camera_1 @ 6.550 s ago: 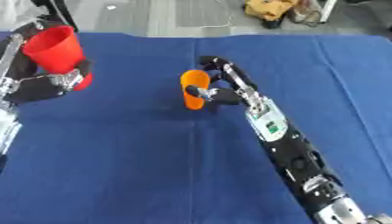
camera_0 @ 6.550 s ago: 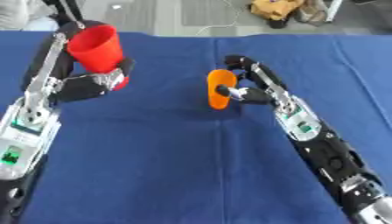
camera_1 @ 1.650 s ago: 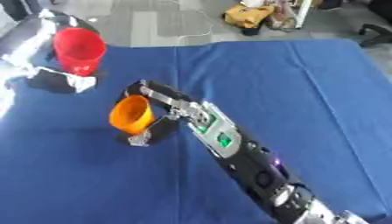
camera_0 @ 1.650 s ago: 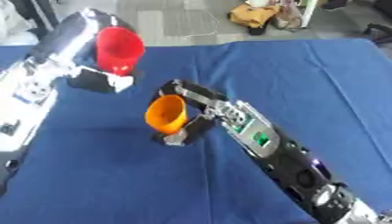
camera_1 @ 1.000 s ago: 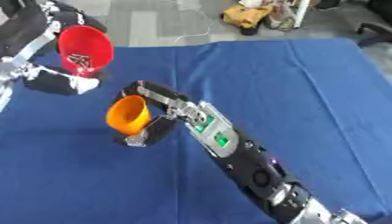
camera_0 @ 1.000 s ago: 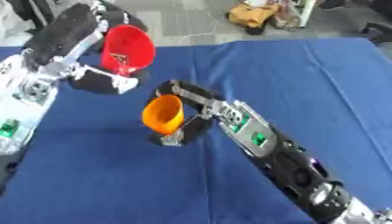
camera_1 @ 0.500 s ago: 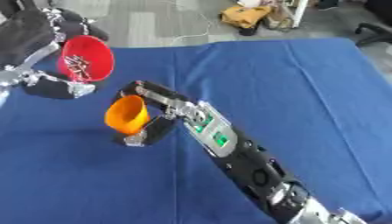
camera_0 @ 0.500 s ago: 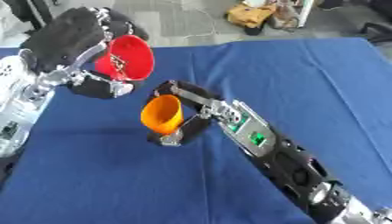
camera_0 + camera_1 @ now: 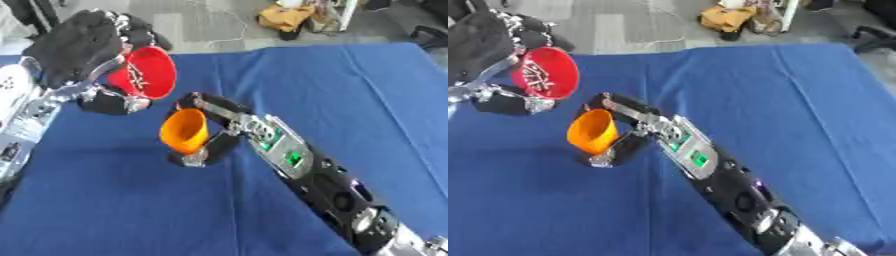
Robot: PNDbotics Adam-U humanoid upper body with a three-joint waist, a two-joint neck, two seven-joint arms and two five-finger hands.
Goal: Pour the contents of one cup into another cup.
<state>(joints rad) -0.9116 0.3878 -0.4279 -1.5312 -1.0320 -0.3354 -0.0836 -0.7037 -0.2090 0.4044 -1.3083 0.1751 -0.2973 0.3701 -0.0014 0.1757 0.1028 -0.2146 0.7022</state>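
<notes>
Since half a second ago my left hand has tipped the red plastic cup further over, so its mouth now faces up and to the right toward my eyes, and a few small whitish pieces show inside it against the red wall. Biggest thing under me is the blue cloth-covered table, stretching across the whole view, with grey floor and a yellowish bundle beyond its far edge. My right arm runs in from the lower right, long and black with silver joints and a green-lit panel along the forearm. My left arm comes up the left side, and its hand is curled round the red cup from behind and above, holding it well clear of the cloth. My right hand is wrapped round the orange plastic cup, fingers closed on its far side and the thumb down at its base, keeping it near the middle-left of the table. That orange cup leans with its open mouth turned up and to the left, toward the red one. The red cup's lower rim hangs just above and left of the orange rim, near it but apart; I cannot tell whether anything is falling between them.
</notes>
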